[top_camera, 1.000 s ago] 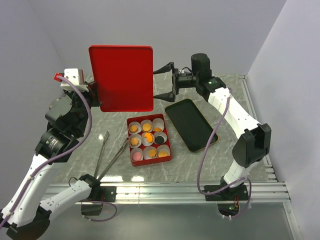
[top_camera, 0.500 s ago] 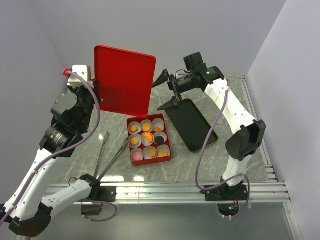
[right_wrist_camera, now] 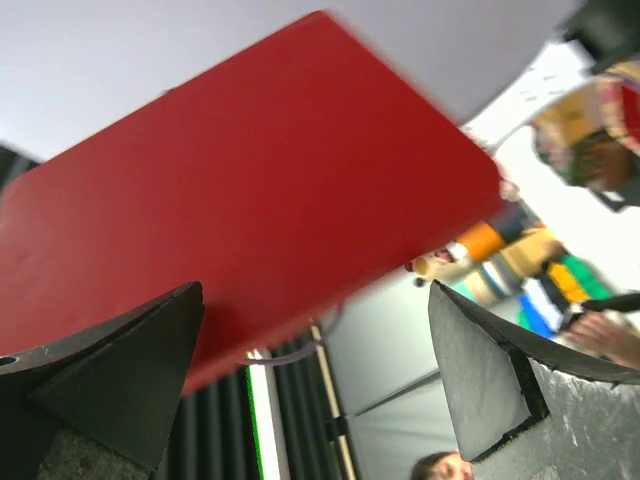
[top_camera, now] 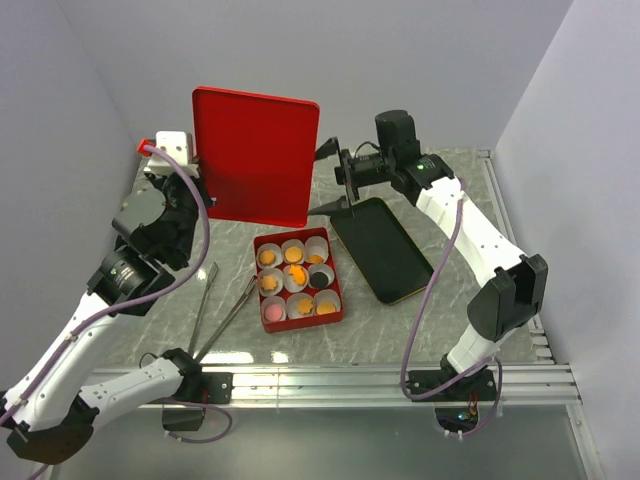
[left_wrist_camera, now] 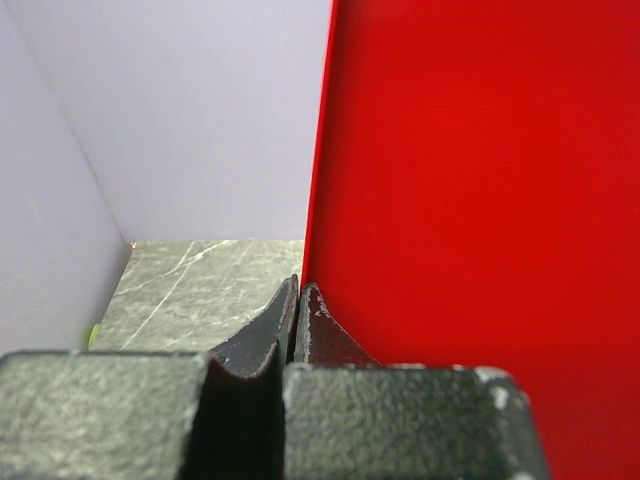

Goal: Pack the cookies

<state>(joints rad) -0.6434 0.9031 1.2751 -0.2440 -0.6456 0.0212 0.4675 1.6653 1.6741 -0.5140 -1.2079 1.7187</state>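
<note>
The cookies [top_camera: 293,255] lie in white paper cups inside a red box [top_camera: 336,296] at the table's middle; most are orange and one [top_camera: 272,312] is pink. My left gripper [top_camera: 205,200] is shut on the left edge of a flat red lid [top_camera: 257,155] and holds it upright above the table, behind the box. In the left wrist view the fingertips [left_wrist_camera: 298,290] pinch the lid [left_wrist_camera: 480,200]. My right gripper [top_camera: 330,180] is open and empty by the lid's right edge. In the right wrist view its jaws [right_wrist_camera: 315,340] stand wide apart under the lid [right_wrist_camera: 230,180].
A black tray with a yellow rim [top_camera: 383,248] lies right of the box, below the right gripper. Metal tongs [top_camera: 225,315] and a thin metal tool [top_camera: 203,300] lie left of the box. Walls close in at the left, back and right.
The left arm has carried the red lid a little right and tilted it. The right gripper shifted a little, still open, ending close to the lid's right edge.
</note>
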